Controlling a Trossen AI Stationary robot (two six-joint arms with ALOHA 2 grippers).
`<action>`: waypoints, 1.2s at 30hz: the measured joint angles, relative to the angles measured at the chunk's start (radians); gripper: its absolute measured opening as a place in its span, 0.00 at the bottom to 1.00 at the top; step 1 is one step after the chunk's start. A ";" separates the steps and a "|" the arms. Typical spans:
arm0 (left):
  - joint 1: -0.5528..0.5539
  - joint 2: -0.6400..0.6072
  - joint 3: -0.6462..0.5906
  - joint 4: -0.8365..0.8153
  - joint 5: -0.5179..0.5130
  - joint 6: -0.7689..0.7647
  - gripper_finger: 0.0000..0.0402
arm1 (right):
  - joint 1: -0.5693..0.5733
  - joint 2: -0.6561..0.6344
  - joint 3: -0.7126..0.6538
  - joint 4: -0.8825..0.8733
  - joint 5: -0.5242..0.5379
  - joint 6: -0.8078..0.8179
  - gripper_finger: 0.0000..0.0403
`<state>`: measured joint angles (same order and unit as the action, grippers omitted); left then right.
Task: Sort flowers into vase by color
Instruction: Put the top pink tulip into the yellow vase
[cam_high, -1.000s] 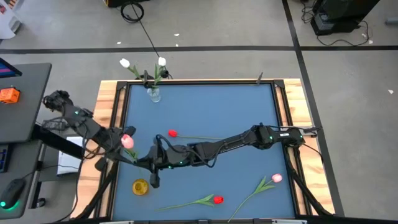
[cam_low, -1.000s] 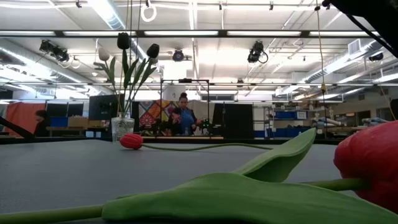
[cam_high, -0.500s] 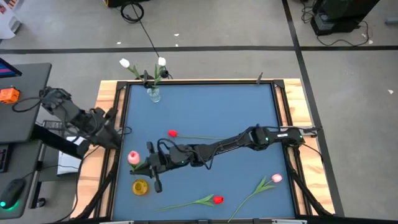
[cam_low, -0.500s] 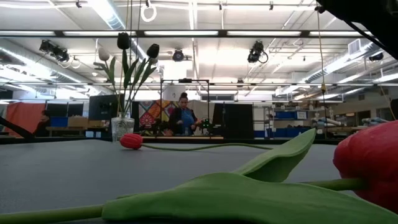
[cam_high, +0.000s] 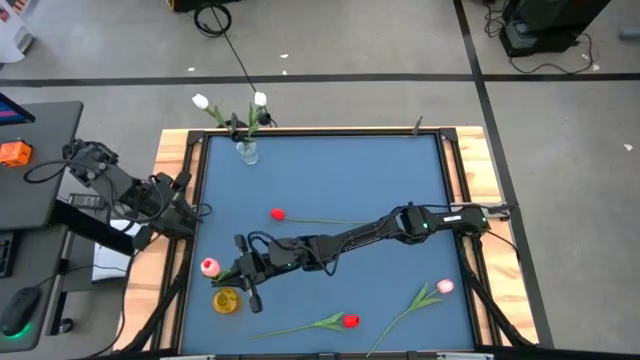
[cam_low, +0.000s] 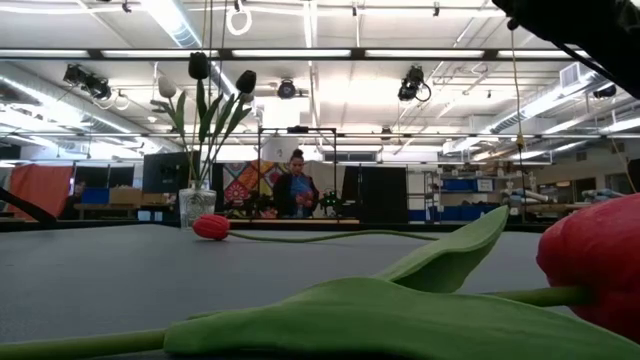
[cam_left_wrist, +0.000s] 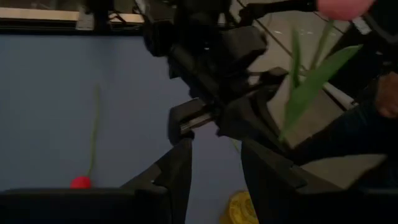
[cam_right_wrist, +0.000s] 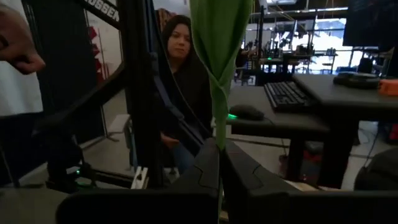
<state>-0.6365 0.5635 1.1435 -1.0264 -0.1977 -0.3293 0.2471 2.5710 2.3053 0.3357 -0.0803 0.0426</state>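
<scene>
Your right gripper (cam_high: 238, 270), near front-left desk (cam_high: 400, 170) corner: jaws clenched on pink tulip (cam_high: 209, 266) stem, head just above yellow vase (cam_high: 226, 299). Left gripper (cam_high: 186, 212) at left desk edge, jaws released, empty. Left lying: red tulip (cam_high: 348, 321) and pink one (cam_high: 444, 286) near front, another red (cam_high: 277, 214) mid-desk. Done: white tulips (cam_high: 201, 101) in far glass vase (cam_high: 247, 152).

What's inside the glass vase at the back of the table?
The glass vase holds white tulips on green stems with leaves; the high view shows two heads, the low view maybe a third. Whether it holds water cannot be told.
</scene>
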 joint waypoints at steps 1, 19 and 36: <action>0.000 0.000 0.000 0.000 -0.018 0.000 0.36 | -0.001 -0.002 0.000 -0.006 -0.001 -0.012 0.03; 0.000 -0.001 0.000 0.006 -0.097 -0.019 0.36 | -0.046 -0.002 0.001 -0.088 -0.103 -0.054 0.04; 0.000 -0.001 0.000 0.005 -0.097 -0.053 0.36 | -0.041 -0.002 0.001 -0.061 -0.209 -0.080 0.15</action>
<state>-0.6365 0.5629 1.1431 -1.0210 -0.2951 -0.3820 0.2065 2.5690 2.3058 0.2750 -0.2897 -0.0376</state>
